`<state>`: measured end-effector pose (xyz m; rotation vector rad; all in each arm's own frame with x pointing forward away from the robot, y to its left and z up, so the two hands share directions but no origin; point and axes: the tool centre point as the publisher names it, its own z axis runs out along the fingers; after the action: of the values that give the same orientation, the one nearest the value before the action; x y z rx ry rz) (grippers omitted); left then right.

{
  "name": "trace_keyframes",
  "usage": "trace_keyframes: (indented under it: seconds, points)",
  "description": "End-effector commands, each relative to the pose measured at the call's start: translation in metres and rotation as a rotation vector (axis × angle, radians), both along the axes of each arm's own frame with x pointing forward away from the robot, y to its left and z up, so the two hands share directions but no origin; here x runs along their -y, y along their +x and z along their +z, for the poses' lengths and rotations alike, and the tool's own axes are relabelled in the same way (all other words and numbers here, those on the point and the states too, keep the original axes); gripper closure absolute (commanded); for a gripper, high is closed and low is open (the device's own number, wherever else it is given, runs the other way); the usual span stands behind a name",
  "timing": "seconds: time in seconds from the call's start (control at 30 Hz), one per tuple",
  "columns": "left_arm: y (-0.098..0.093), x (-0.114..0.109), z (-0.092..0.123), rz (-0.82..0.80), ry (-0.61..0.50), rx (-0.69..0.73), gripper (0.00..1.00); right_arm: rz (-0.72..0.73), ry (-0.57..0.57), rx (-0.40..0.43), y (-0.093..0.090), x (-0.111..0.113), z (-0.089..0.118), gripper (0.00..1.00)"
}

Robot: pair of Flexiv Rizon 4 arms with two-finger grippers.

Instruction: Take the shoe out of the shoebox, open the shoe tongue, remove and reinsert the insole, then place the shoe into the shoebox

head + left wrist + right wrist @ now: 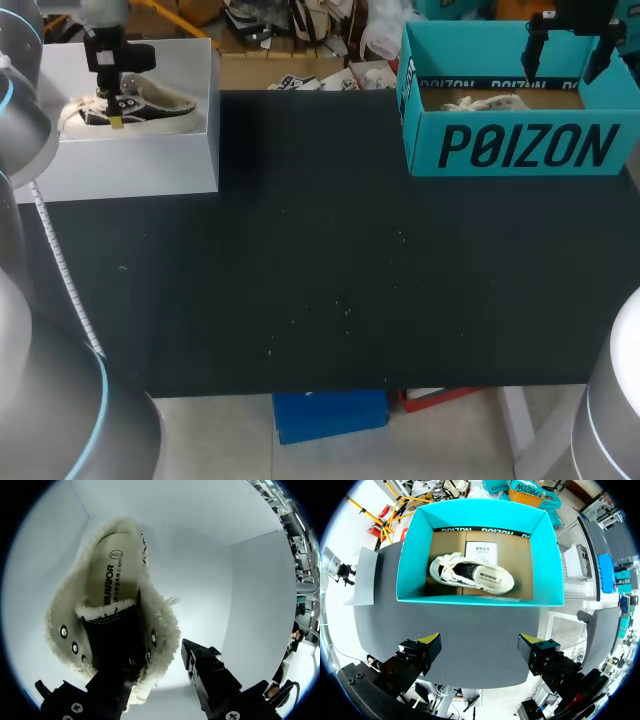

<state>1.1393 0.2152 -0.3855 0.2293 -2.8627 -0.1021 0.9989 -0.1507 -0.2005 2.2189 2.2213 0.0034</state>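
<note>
A cream low shoe (pixel 140 108) with fleece lining and a black tongue lies in an open pale grey shoebox (pixel 150 160) at the table's far left. My left gripper (pixel 116 118) is down on it. In the left wrist view the gripper (pixel 157 662) straddles the shoe's (pixel 115 595) eyelet side: one finger (pixel 112 690) sits by the black tongue, the other (pixel 210 677) stands just outside the fleece edge. The printed insole (pixel 107 580) shows inside. A second shoe (pixel 470 574) lies in the teal shoebox (pixel 477 600) (pixel 520 145). My right gripper (pixel 481 642) (pixel 565 50) hangs open above that box, holding nothing.
The black table top (pixel 320 280) spreads between grey shoebox and teal box. A white paper slip (pixel 481 550) lies on the box floor behind the shoe. The grey shoebox's walls rise beside the left shoe.
</note>
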Motion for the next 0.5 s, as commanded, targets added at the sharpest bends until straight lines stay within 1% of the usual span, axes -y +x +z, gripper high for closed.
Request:
trace_keyframes:
  seconds: [0.03, 0.23, 0.5]
  points:
    - [0.011, -0.002, -0.005, 0.006, -0.022, -0.128, 1.0, 0.0, 0.0, -0.001, 0.0, 0.0, 0.0, 0.0]
    - [0.01, -0.003, 0.007, -0.006, -0.029, -0.107, 1.0, 0.0, 0.0, -0.001, 0.0, 0.0, 0.0, 0.0]
    - [0.003, -0.002, 0.046, -0.023, 0.01, -0.043, 1.0, 0.0, 0.0, -0.001, 0.0, 0.0, 0.0, 0.0]
